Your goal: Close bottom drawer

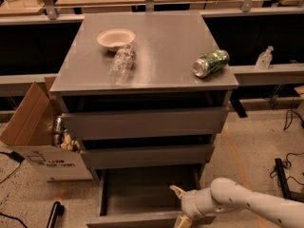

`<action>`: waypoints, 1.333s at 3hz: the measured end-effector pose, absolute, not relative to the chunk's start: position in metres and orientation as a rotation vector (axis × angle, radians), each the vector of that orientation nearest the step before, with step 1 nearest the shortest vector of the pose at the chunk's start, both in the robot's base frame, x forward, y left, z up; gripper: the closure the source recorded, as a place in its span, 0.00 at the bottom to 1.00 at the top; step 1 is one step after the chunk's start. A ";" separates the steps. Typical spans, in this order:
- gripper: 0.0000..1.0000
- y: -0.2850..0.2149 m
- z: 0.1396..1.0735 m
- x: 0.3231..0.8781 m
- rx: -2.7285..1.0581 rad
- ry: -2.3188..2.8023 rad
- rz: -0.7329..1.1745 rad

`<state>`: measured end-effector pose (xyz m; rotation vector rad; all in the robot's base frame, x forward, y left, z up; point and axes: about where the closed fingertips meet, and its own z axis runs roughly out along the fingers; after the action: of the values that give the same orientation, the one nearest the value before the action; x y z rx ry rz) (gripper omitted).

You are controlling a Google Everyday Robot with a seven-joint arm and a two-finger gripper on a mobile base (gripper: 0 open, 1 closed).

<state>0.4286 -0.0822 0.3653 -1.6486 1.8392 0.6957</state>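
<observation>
Low, gripper [180, 206] maybe touching bottom drawer [142, 196] (label [59, 164] illegible)

No print on the cardboard box [45, 158] is legible; gripper [180, 206] at bottom drawer [142, 194].

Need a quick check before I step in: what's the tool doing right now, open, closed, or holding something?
The tool: open, holding nothing, fingers spread at the front panel of the pulled-out bottom drawer.
</observation>
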 end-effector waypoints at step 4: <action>1.00 -0.090 0.229 0.428 -1.593 1.681 0.693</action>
<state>0.4279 -0.0901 0.2291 -1.5927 1.6815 0.6931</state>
